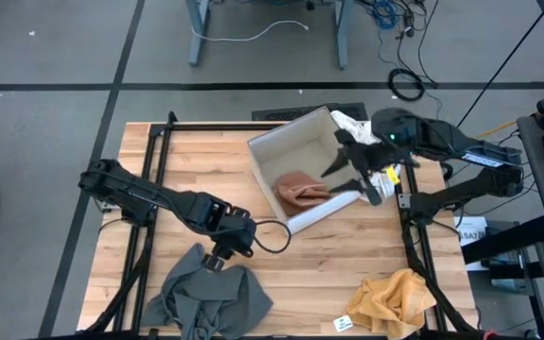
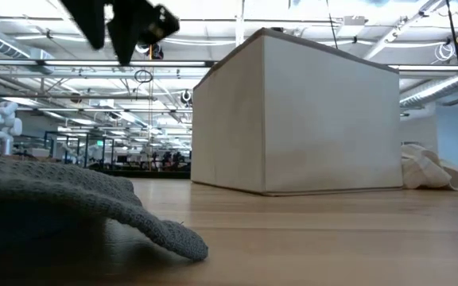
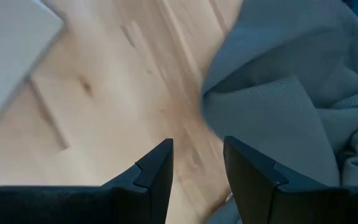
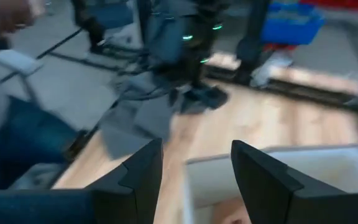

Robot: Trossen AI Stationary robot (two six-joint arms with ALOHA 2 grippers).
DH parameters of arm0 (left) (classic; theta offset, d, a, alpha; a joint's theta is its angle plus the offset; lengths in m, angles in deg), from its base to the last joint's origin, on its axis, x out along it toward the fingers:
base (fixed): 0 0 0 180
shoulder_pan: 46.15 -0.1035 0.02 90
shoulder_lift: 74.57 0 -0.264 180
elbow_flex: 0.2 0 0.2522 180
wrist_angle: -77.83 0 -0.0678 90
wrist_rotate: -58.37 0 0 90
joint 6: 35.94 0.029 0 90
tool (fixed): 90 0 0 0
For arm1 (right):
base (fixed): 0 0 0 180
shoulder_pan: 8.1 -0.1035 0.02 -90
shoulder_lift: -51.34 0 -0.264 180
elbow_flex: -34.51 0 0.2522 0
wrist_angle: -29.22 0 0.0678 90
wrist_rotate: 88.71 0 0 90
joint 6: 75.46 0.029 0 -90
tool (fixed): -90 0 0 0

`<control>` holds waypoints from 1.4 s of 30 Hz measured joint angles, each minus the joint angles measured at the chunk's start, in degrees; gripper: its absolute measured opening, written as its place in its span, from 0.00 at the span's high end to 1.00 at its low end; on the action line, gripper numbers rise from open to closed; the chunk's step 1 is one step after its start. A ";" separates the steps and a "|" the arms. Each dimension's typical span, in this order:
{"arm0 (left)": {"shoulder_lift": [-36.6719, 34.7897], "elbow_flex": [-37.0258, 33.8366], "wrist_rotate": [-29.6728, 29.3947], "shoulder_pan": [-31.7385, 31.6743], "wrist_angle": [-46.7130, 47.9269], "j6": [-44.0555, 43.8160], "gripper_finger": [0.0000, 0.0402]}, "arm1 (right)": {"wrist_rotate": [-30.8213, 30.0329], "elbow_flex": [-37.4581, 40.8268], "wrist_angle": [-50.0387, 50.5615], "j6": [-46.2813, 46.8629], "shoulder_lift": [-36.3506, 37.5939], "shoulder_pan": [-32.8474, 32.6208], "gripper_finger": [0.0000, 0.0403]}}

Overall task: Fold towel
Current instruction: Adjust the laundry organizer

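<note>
A crumpled grey towel [image 1: 206,297] lies on the wooden table near its front edge, left of the middle; it also fills the right side of the left wrist view [image 3: 291,93] and the left of the low view [image 2: 54,199]. My left gripper [image 1: 215,261] hangs part open well above the towel's far edge, pointing steeply down, with only bare wood between its fingers [image 3: 197,155]. My right gripper [image 1: 346,175] is part open and raised over the white box [image 1: 296,142], holding nothing [image 4: 197,155]. A brown towel [image 1: 300,189] lies inside the box.
The open white box [image 2: 308,111] stands at the table's far middle, with a white cloth [image 1: 348,121] at its right side. A yellow towel [image 1: 399,297] lies bunched at the near right corner. Bare wood [image 1: 329,255] lies between the box and the two towels.
</note>
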 joint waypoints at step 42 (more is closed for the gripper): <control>0.00 -22.25 -4.03 7.11 -36.05 -7.20 0.63 | -13.94 23.53 -42.96 -6.35 -26.33 -8.43 0.56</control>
